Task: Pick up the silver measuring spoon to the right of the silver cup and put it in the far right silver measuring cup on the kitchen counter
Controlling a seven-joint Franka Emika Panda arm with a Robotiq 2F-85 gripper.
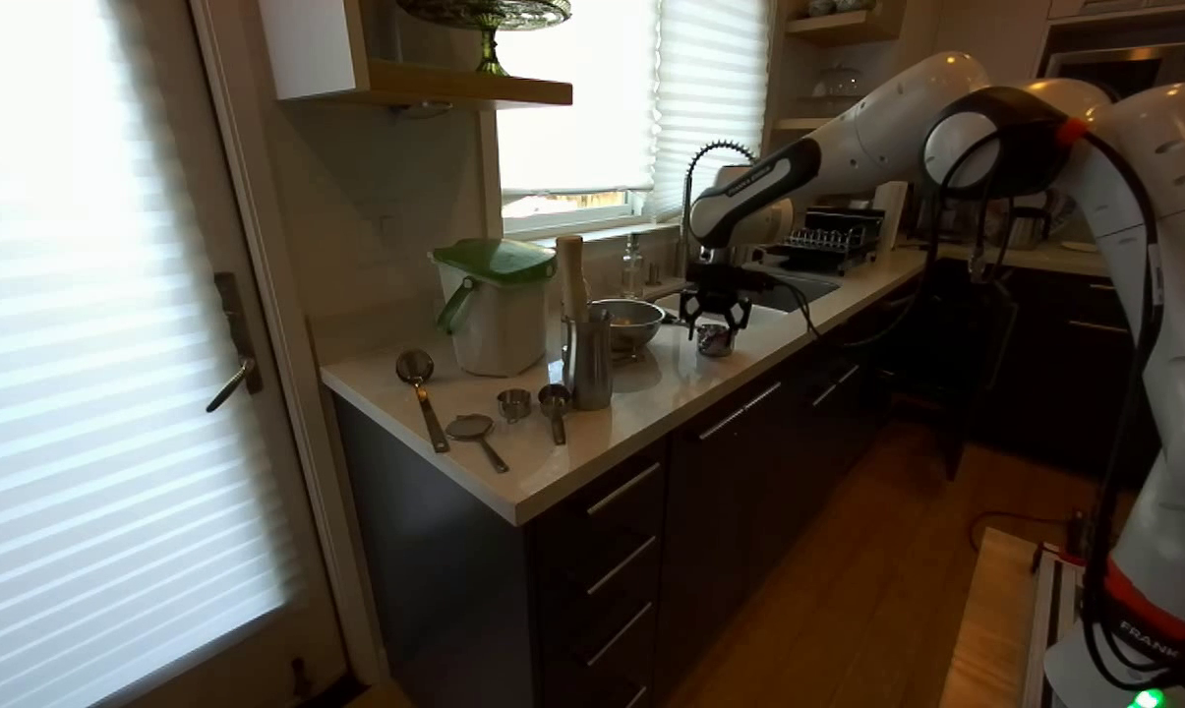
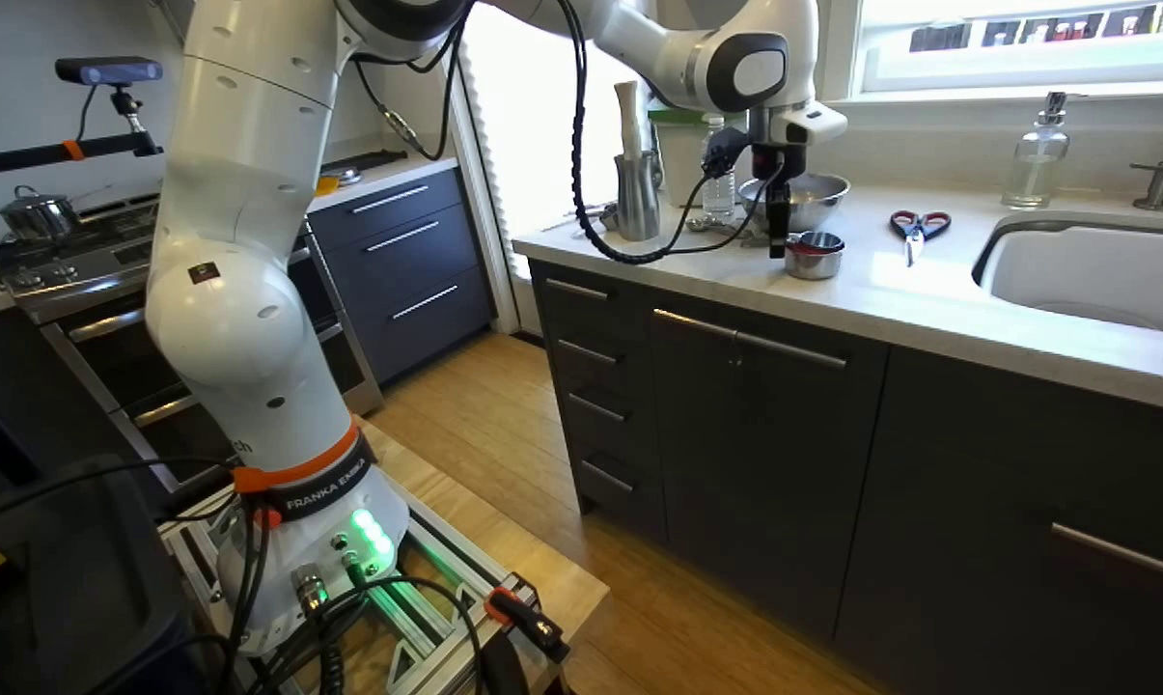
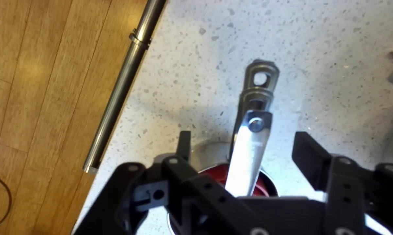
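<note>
The far right silver measuring cup (image 1: 716, 342) stands on the off-white kitchen counter (image 1: 646, 393); it also shows in an exterior view (image 2: 814, 263). In the wrist view several handles lie stacked one over another, and the cup's inside looks red. A bright silver handle (image 3: 248, 156) rises from the cup on top. I cannot tell whether it is the spoon's. My gripper (image 3: 243, 143) is open, one finger on each side of this handle, apart from it. In an exterior view the gripper (image 1: 717, 320) is right above the cup. The cup's near part is hidden behind the gripper.
A small silver cup (image 1: 513, 404), a silver scoop (image 1: 555, 397), a ladle (image 1: 416, 370) and a strainer (image 1: 470, 427) lie near the counter's end. A steel cylinder (image 1: 589, 364), metal bowl (image 1: 631, 324), scissors (image 2: 917, 230) and sink (image 2: 1102, 280) are nearby.
</note>
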